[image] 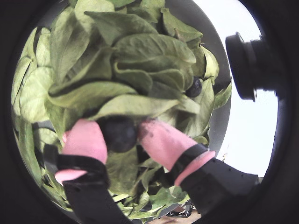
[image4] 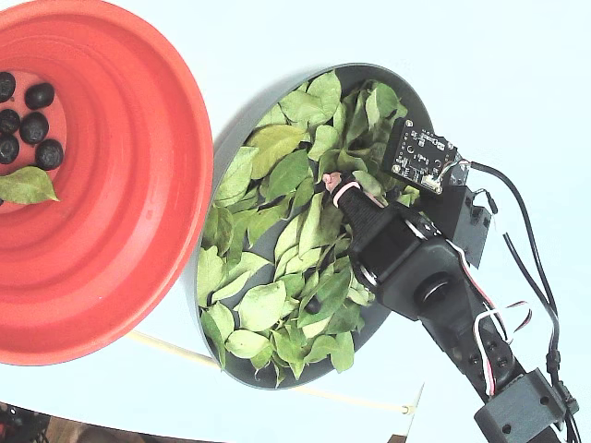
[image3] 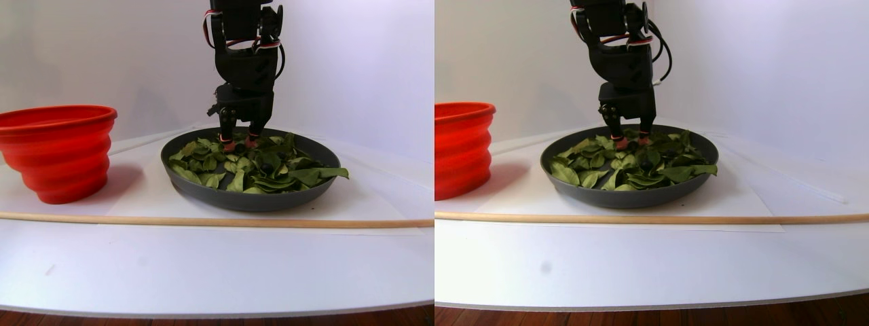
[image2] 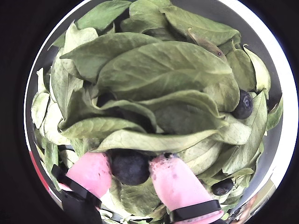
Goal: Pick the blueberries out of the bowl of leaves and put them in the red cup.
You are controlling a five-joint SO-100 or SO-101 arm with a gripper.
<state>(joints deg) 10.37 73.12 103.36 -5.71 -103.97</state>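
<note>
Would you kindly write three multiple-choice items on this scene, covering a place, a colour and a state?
1. Where is the gripper?
A. over the red cup
B. down in the bowl of leaves
C. above bare table

2. What colour are the gripper's fingertips?
A. pink
B. yellow
C. white

3. What is between the fingertips?
A. a leaf only
B. nothing
C. a blueberry

Answers: 1 B, the stereo pair view shows it among the leaves; 2 A, both wrist views show pink; 3 C, a dark berry sits between them.

Home-style tabletop setup, white table (image3: 204, 272) on wood floor (image3: 611, 316), plain white wall (image3: 353, 54) behind
</note>
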